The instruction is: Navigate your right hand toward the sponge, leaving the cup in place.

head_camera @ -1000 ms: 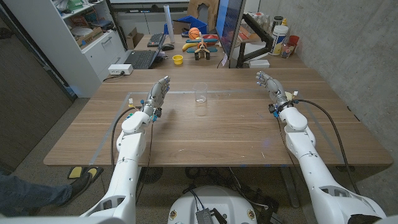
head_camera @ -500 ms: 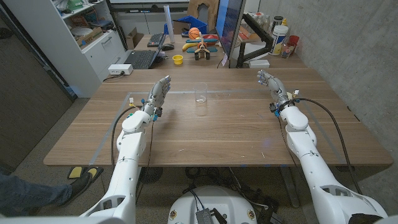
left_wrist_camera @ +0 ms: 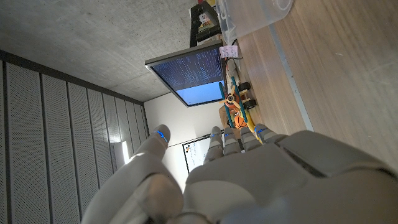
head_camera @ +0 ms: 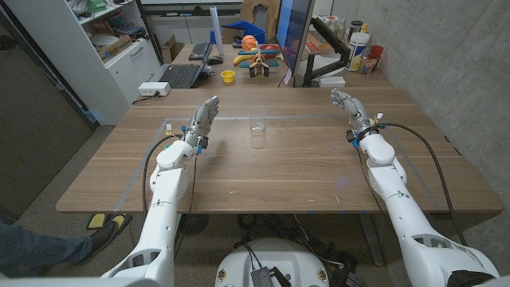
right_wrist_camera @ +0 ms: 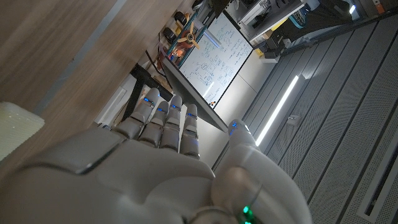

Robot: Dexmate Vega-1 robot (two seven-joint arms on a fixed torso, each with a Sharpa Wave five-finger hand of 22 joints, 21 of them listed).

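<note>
A clear plastic cup (head_camera: 256, 119) stands upright at the far middle of the wooden table (head_camera: 271, 171); its rim also shows in the left wrist view (left_wrist_camera: 249, 15). My right hand (head_camera: 348, 106) hovers at the far right of the table, well to the right of the cup, fingers apart and holding nothing. In the right wrist view this hand (right_wrist_camera: 155, 168) is seen from behind, and a pale yellowish slab (right_wrist_camera: 15, 134), possibly the sponge, lies on the wood beside it. My left hand (head_camera: 203, 119) stands open just left of the cup, apart from it.
Past the table's far edge stand a monitor (head_camera: 295, 40), a laptop (head_camera: 182, 76), a white box (head_camera: 154, 89), a small yellow cup (head_camera: 228, 76), toys and bottles (head_camera: 362, 44). A concrete wall runs along the right. Faint tape lines mark the tabletop.
My right hand has drifted slightly to the right and a touch farther away. The left hand and the cup have stayed put.
</note>
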